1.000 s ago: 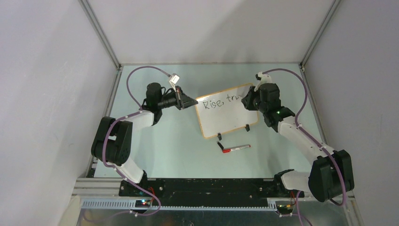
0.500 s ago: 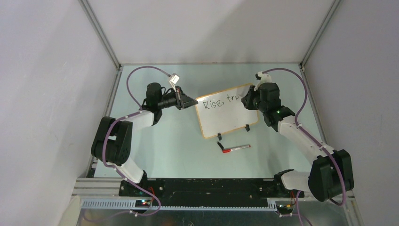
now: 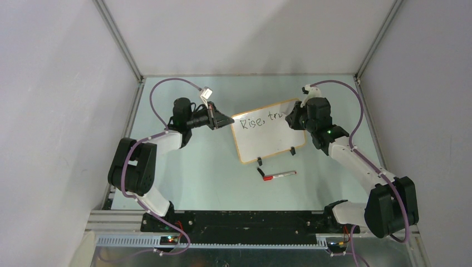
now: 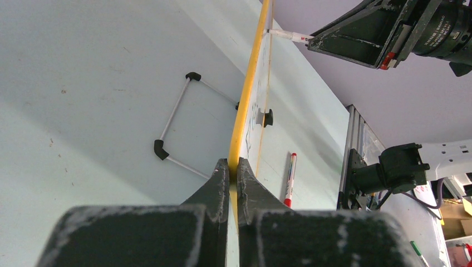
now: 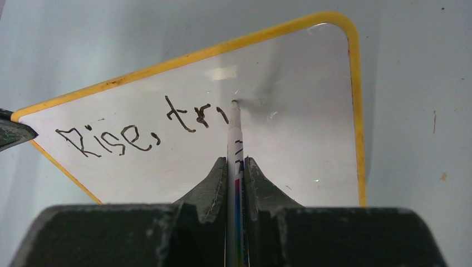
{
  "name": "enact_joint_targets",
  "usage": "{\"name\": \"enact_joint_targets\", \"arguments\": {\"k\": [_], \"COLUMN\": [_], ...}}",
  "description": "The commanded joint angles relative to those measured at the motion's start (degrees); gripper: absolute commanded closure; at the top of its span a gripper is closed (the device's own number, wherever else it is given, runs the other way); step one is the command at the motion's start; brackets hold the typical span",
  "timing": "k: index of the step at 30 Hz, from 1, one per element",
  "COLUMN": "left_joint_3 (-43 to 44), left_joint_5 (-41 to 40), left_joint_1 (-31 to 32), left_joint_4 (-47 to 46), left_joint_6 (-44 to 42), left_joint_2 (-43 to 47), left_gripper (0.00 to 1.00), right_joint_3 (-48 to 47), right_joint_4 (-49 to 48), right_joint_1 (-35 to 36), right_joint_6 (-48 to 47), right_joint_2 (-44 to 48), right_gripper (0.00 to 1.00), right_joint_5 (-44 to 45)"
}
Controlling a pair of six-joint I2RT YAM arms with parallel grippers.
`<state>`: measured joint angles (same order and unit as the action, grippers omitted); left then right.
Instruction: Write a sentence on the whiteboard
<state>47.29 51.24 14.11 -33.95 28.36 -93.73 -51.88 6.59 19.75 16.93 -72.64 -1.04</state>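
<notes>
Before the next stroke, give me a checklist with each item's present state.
1. Grip of left tool on whiteboard edge: ok.
2. Grip of right tool on marker: ok.
3. Marker tip against the board: ok.
4. Whole sentence written: not ok, only "Rise, tr" and a started stroke.
5. Blank space right of the tip: ok.
6. Spare pen lying apart from the board: ok.

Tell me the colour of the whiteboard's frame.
Yellow-orange. The frame around the whiteboard shows best in the right wrist view.

Overhead and close wrist views, common whiteboard (image 3: pixel 267 142)
</notes>
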Motion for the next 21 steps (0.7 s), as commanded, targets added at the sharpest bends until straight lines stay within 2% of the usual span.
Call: {"name": "enact_joint_targets", "arguments": {"k": [1, 21], "left_joint_3": [1.76, 1.76], "left_joint_5": [-0.51, -0.46], "left_joint_1": [-0.11, -0.11], "left_joint_4": [0.73, 0.82], "left_joint_6": [-2.86, -2.83], "left_joint_2": [0.92, 0.81], "left_gripper": [0.97, 0.97], "right_joint_3": [-0.27, 2.14], "right_joint_4": [0.85, 1.16], "right_joint_1": [-0.29, -0.19], "right_joint_6": [-0.09, 0.31], "right_joint_2": [0.02, 1.64], "right_gripper": [1.00, 1.00], "right_joint_5": [-0.32, -0.50]}}
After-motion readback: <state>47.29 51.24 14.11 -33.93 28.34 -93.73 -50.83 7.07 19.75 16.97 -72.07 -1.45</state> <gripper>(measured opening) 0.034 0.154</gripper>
